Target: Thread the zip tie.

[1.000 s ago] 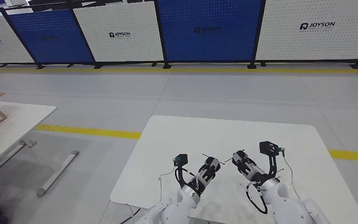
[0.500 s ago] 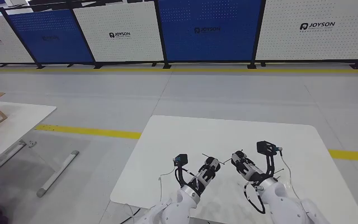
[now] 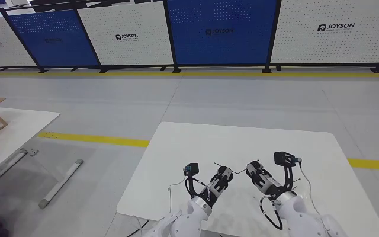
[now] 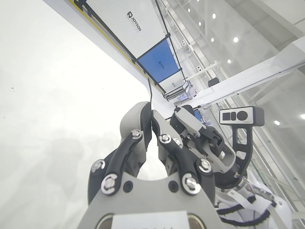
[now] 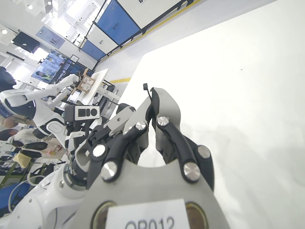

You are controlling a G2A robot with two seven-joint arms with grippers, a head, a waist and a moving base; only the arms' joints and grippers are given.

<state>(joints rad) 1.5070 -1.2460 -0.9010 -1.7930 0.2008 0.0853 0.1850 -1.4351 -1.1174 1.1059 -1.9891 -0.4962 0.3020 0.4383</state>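
Observation:
A thin black zip tie [image 3: 240, 171] spans the short gap between my two grippers, well above the near part of the white table [image 3: 237, 139]. My left gripper [image 4: 150, 113] is shut on its plain tail, and the strip [image 4: 150, 91] pokes out past the fingertips. My right gripper [image 5: 151, 97] is shut on the other end, with the small square head [image 5: 145, 86] just beyond its tips. In the top view the left gripper [image 3: 225, 171] and right gripper [image 3: 251, 166] sit side by side, tips nearly facing. How the tie runs between the fingers is hidden.
The table top is bare white out to its far edge [image 3: 249, 126] and rounded left corner [image 3: 161, 125]. Grey floor with a yellow line [image 3: 95, 139] lies beyond, a second white table [image 3: 23, 127] stands at the left, and blue and white panels [image 3: 219, 32] close the back.
The right arm shifted slightly toward the left gripper and back. The left arm stayed put, and both grippers kept their hold on the zip tie.

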